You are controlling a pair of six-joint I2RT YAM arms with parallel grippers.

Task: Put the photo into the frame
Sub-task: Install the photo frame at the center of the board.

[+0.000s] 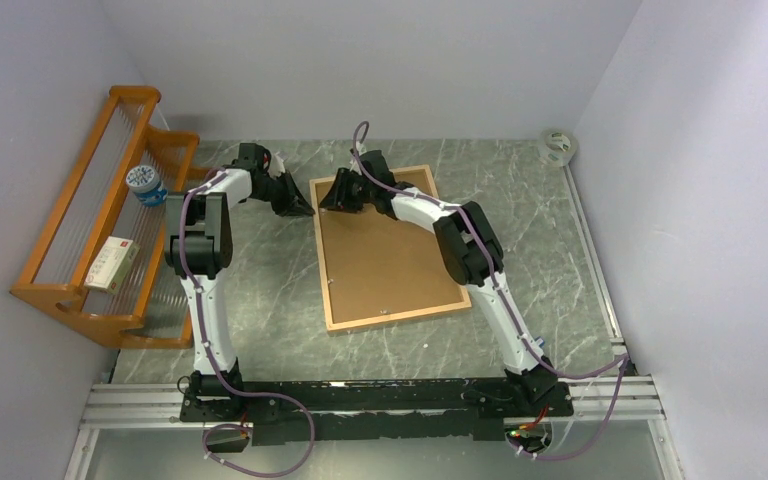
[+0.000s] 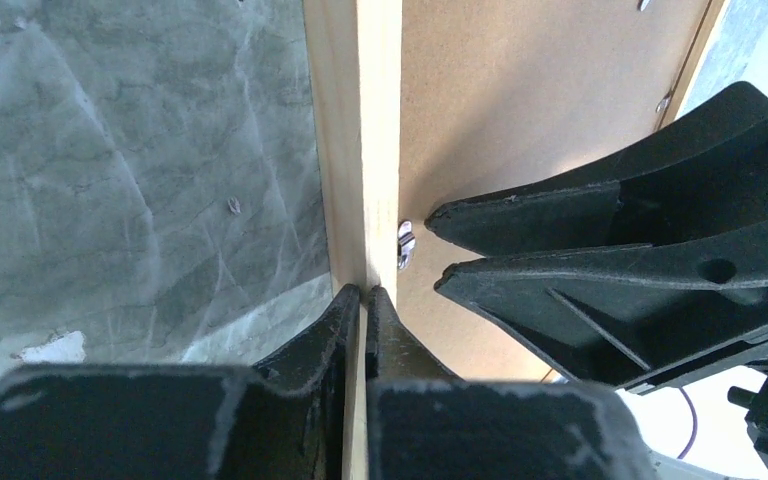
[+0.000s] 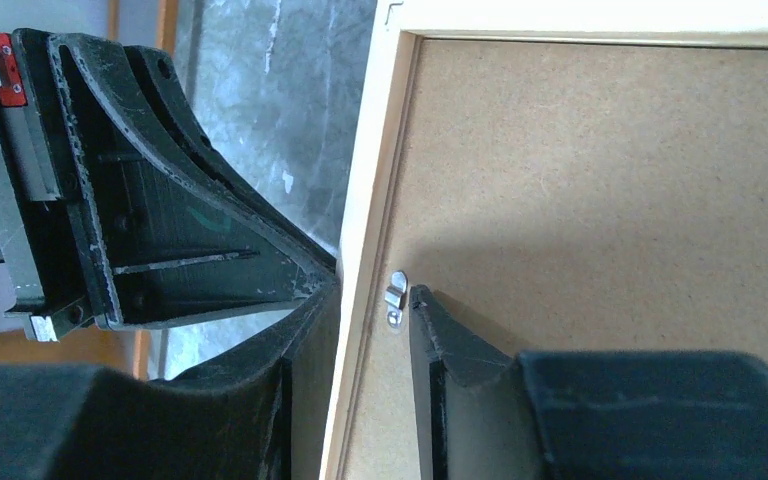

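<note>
1. The frame (image 1: 390, 318) lies face down on the grey marbled counter (image 1: 270, 290), between the two arms; its long sides run away from the bases, slightly skewed.
2. A brown hardboard backing (image 1: 385, 250) fills the frame's opening; the thin light-wood rail shows all round it.
3. Both arms reach to the frame's far left corner region, their tips close to each other on either side of the left rail.
4. The left gripper (image 2: 365, 298) comes in from the counter side; its fingers are pressed together with only a thin slit between them, and the tips meet the left rail; nothing shows caught between them.
5. The right gripper (image 3: 372, 300) comes in over the backing; its fingers stand partly spread; in its own wrist view one finger sits outside the rail and the other on the backing side.
6. A small metal turn clip (image 3: 395, 300) sits on the backing at the rail's inner edge, just beside the right gripper's inner fingertip; whether they touch, I cannot tell.
7. An orange wooden rack (image 1: 132, 97) stands along the left wall; a round blue-and-white tub (image 1: 145, 183) and a small box (image 1: 112, 263) rest in it.
8. A roll of tape (image 1: 558, 147) lies at the far right corner of the counter, well apart from the frame.
</note>
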